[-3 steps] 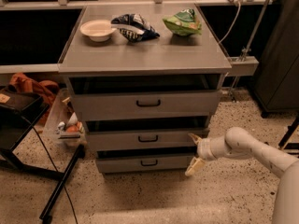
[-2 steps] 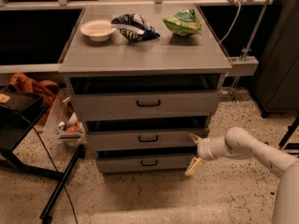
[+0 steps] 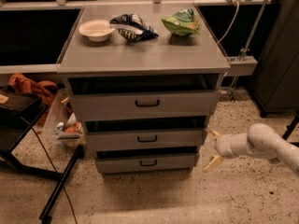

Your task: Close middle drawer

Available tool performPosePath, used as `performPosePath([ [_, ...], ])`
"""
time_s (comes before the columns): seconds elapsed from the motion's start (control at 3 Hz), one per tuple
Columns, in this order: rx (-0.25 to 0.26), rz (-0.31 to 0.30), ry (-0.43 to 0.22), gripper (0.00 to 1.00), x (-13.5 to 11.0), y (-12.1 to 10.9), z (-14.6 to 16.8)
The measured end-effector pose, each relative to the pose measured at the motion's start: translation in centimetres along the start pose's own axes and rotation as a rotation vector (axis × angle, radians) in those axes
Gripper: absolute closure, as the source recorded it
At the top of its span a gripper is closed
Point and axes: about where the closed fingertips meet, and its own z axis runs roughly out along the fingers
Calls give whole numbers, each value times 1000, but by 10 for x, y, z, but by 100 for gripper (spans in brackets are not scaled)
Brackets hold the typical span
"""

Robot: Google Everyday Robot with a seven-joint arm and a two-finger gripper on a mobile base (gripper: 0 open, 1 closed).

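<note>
Gripper (image 3: 211, 149) is hanging low off the right front corner of the grey cabinet (image 3: 140, 59), level with the middle drawer (image 3: 112, 140). Its two pale fingers are spreading wide, one up and one down, and are gripping nothing.

Change over the last second: the gripper is drifting right, away from the cabinet. A second ago the fingers were overlapping the drawer's right end. Now the upper fingertip is sitting just beside that end, and I am not making out any contact.

Drawer itself is not moving. Its front and dark bar handle (image 3: 147, 137) are sitting where they were, and a dark gap is still showing above the front, so it is still standing out from the cabinet. The top drawer (image 3: 103, 105) and bottom drawer (image 3: 117, 163) are standing out likewise.

I am reading this as a backing-off or re-aim, not a push, so the task is not advancing yet. I am judging that the gripper is needing to come round onto the drawer's front face and drive straight in. A shove at the corner is risking a glancing slip off the side.
</note>
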Motion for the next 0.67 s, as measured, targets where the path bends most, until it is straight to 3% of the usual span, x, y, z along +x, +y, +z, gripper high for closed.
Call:
performPosePath([
  [0.33, 87, 11, 36, 0, 0, -8, -73],
  [0.67, 87, 11, 36, 0, 0, -8, -73],
])
